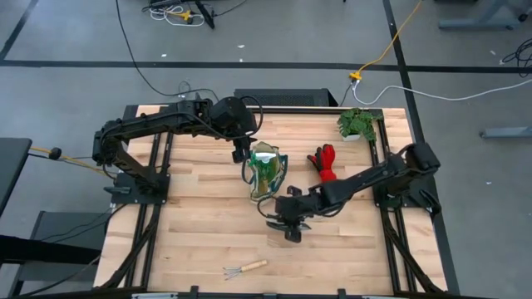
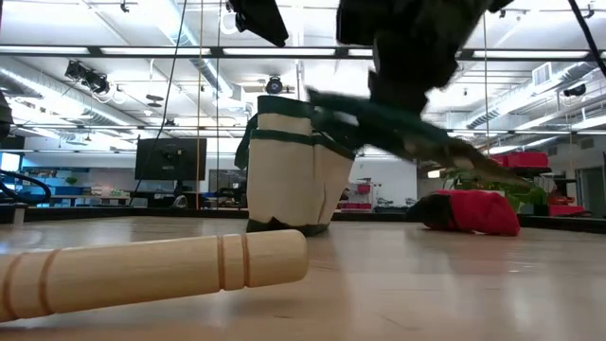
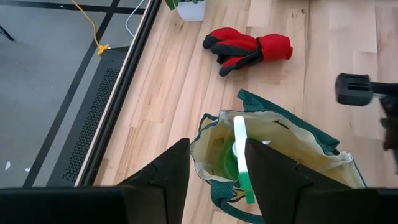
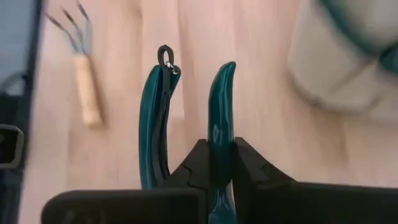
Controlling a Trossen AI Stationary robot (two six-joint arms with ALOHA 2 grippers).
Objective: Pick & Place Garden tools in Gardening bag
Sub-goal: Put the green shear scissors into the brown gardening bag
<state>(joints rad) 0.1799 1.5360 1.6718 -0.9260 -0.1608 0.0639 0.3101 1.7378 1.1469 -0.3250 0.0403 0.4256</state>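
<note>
Hand rake (image 1: pixel 246 268) lies flat at the table's 6 o'clock edge: pale wooden handle, small metal tines; its ringed handle fills the low view's near left (image 2: pixel 151 272). Left gripper (image 1: pixel 242 152) hovers just at 10 o'clock of the gardening bag (image 1: pixel 266 170), fingers (image 3: pixel 168 177) spread apart, holding nothing. Bag stands upright mid-table, beige canvas with dark green trim and straps, mouth open; green spray bottle with white top (image 3: pixel 240 155) sits inside it. Right gripper (image 1: pixel 291 228) is at 5 o'clock of the bag, near it, clamped on the pruning shears (image 4: pixel 186 118): glossy dark-green curved handles, black loop at one tip, lifted off the table in the low view (image 2: pixel 398 123). Red-and-black gloves (image 1: pixel 324 161) lie at 3 o'clock of the bag. Leafy potted plant (image 1: pixel 359 123) sits at 1 o'clock, near the table edge.
</note>
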